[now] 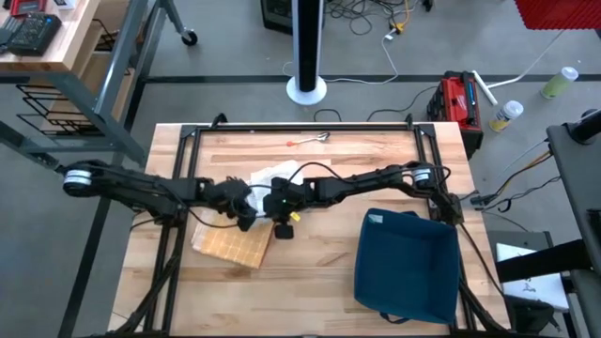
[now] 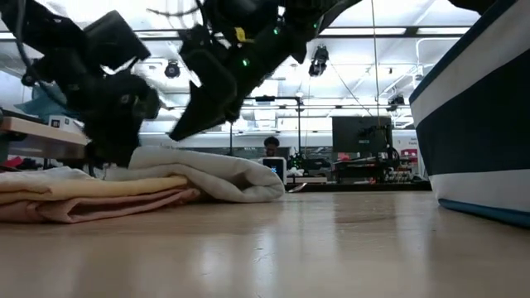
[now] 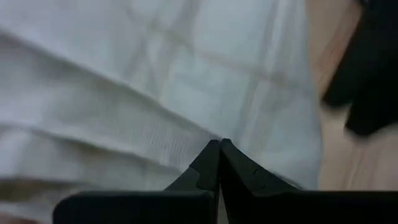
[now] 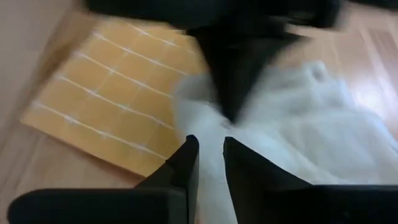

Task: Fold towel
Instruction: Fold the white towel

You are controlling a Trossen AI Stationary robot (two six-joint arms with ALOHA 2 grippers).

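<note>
left tool point(image 3: 219, 144) clenched over white towel point(image 3: 155, 81) | right tool point(image 4: 210, 149) slightly parted above it | yellow towel point(image 1: 233, 247) folded on worktop point(image 1: 319, 272)

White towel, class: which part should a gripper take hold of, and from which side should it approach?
Judging by its pose, grip the white towel at its rolled free edge, coming from the blue bin side. That edge lies rounded on bare table, while the other side rests on the yellow towel, where the left gripper is already pinched shut.
</note>
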